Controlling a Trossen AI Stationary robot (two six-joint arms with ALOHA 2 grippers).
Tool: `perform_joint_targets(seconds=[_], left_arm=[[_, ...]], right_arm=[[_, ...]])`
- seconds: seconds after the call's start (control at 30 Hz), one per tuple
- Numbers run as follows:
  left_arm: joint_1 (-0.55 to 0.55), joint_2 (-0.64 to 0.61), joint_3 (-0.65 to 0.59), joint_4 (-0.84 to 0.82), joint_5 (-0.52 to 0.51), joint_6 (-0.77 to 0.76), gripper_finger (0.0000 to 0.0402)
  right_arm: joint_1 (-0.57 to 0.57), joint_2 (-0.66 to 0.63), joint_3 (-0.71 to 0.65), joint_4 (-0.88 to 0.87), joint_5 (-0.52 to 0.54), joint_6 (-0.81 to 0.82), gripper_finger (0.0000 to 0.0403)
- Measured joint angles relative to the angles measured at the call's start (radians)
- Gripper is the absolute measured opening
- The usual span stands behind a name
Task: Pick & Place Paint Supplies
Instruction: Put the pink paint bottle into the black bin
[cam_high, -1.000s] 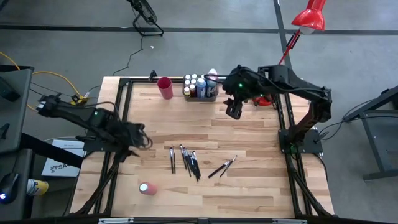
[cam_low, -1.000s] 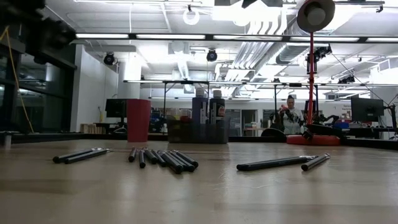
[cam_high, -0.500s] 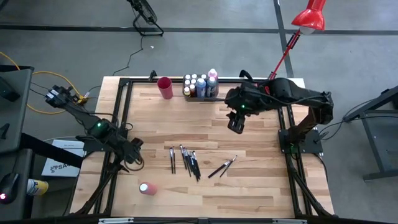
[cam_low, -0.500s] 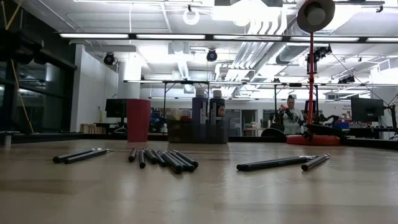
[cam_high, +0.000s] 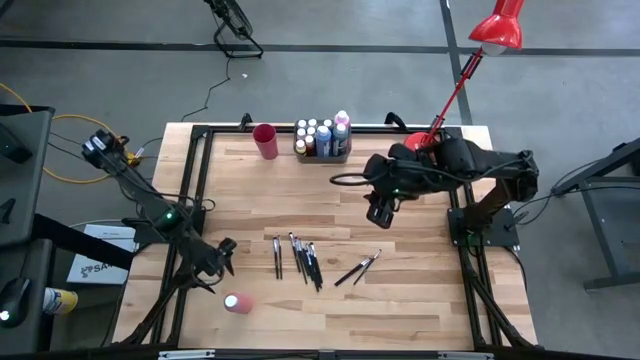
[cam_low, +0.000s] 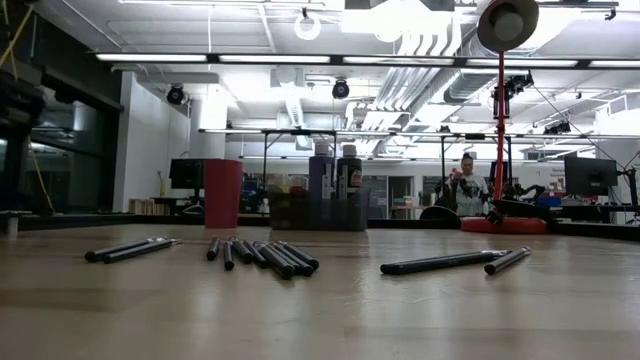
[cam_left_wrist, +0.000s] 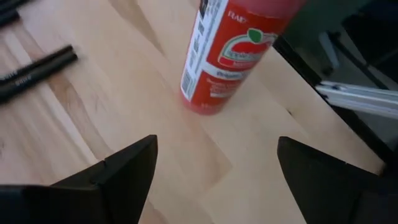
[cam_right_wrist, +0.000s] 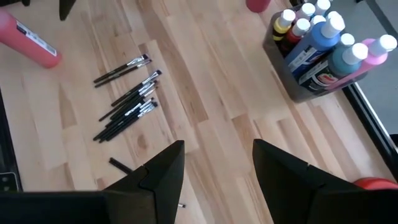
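Left gripper (cam_high: 224, 252) is hanging wide open and empty at lower left of the high view, pink bottle (cam_high: 237, 303) lying just below its fingers, not touching. Right gripper (cam_high: 378, 208) is hovering part-open, empty, right of centre; brushes (cam_high: 300, 257) are lying between them.

Bare wood separates the paintbrushes (cam_high: 300, 258) from the grey tray (cam_high: 322, 156).

The wooden table (cam_high: 400, 300) carries paintbrushes (cam_high: 303, 257), a pink bottle (cam_high: 237, 303), a tray (cam_high: 322, 155) and a red cup (cam_high: 266, 141).
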Motion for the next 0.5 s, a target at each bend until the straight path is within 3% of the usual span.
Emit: perform_joint_targets(seconds=[0.13,0.27,0.5], left_arm=[[-0.032,0.000,-0.039,0.040,-0.085,0.000,0.0326],[-0.056,0.004,-0.065,0.087,-0.093,0.000,0.0326],[-0.101,0.109,-0.074,0.243,-0.155,0.036,0.0326]], right_arm=[[0.010,0.000,0.000,0.000,0.001,0.025,0.0183],[0.017,0.000,0.000,0.001,0.002,0.033,0.0183],[0.024,0.000,0.000,0.008,0.011,0.056,0.0183]])
